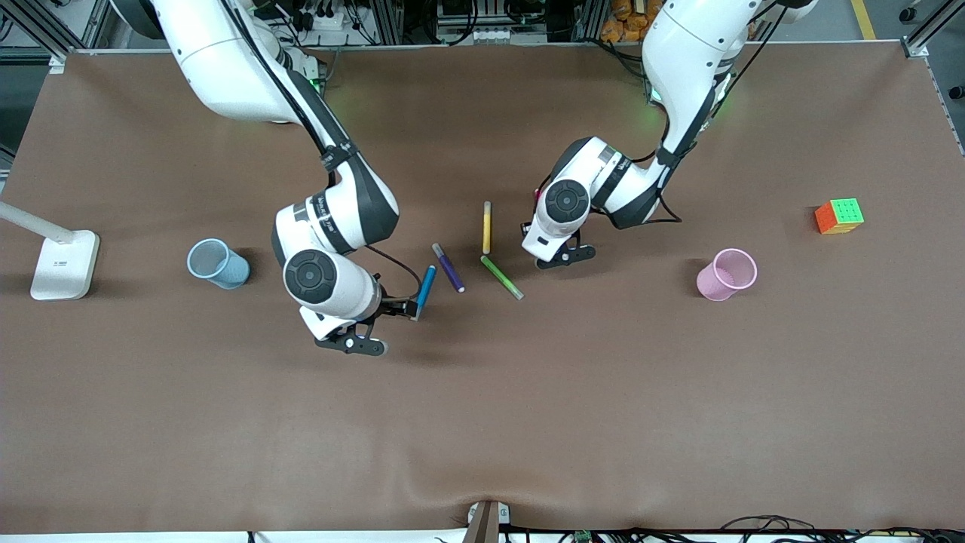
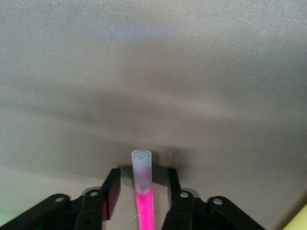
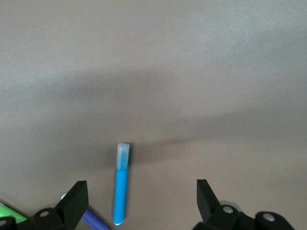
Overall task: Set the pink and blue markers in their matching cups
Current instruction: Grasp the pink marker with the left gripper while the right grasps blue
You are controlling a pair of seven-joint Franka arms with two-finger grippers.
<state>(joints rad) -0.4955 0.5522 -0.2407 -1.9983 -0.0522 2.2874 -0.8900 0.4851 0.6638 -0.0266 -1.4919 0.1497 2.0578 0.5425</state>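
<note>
The blue marker point(image 1: 426, 290) lies just beside the right gripper point(image 1: 392, 309); the pink cup point(image 1: 726, 274) stands near the left arm's end.
</note>
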